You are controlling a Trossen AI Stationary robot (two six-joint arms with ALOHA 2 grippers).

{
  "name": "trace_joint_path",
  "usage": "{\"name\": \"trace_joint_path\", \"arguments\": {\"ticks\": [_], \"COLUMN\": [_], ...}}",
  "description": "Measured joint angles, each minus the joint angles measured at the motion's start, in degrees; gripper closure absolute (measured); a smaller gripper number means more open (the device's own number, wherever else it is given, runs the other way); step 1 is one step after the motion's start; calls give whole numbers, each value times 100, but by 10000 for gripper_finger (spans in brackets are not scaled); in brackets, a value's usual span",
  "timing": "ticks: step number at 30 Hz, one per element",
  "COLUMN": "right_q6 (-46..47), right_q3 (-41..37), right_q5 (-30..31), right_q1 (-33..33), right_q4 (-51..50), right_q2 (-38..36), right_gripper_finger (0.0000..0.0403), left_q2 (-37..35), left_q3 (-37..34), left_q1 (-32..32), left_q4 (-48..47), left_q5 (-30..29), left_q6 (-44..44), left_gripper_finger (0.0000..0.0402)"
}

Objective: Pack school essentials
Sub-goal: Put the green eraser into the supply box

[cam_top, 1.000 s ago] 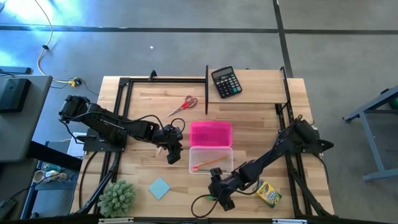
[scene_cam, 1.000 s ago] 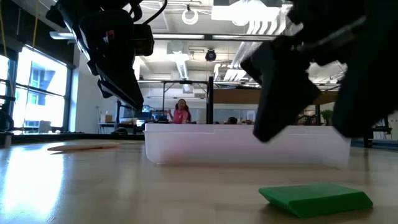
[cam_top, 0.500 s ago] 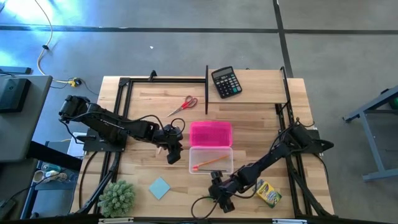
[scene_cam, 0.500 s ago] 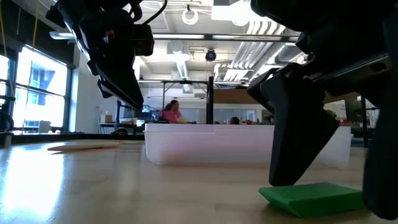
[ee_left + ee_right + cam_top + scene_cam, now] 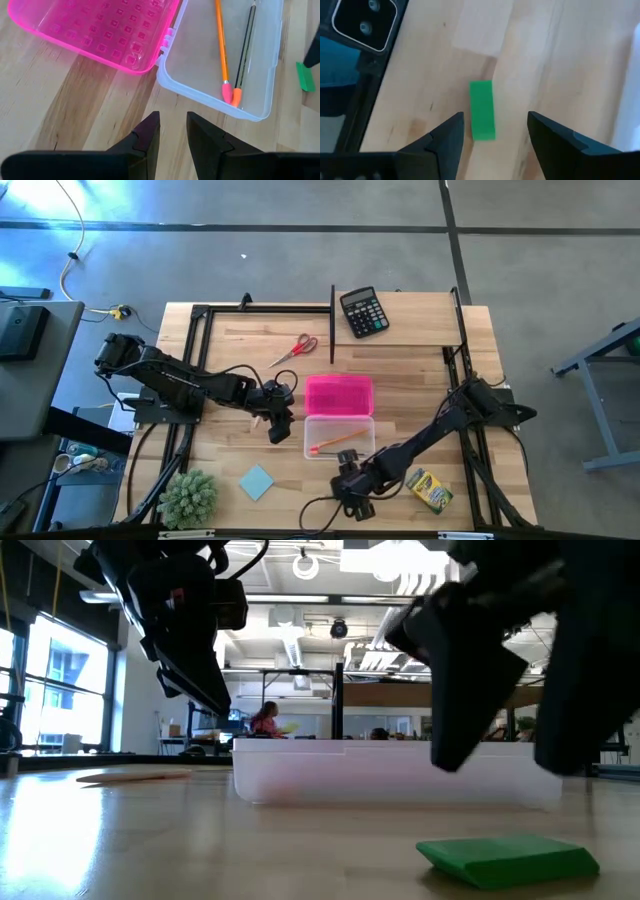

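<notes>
Turned my right gripper [image 5: 492,131] since before, matte black fingers spread over flat rectangular green eraser [image 5: 482,109]; left gripper [image 5: 173,131] slightly parted, empty.

- Pale wooden table [image 5: 410,340], plank top
- Lying on it: black calculator [image 5: 363,311], red-handled scissors [image 5: 295,349], open pink-lidded clear case [image 5: 339,436], green eraser [image 5: 508,859], blue notepad [image 5: 257,482], crayon box [image 5: 431,491], fuzzy green plant [image 5: 189,496]
</notes>
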Motion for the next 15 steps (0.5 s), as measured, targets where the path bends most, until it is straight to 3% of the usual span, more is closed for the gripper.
{"name": "trace_joint_path", "arguments": {"ticks": [15], "right_q6": [-63], "right_q3": [666], "right_q5": [-126], "right_q1": [-127], "right_q4": [-434], "right_q2": [-9], "right_gripper_finger": [194], "left_q2": [0], "left_q3": [2], "left_q1": [0], "left_q4": [-242], "left_q5": [208], "left_q6": [1], "left_gripper_finger": [316]}}
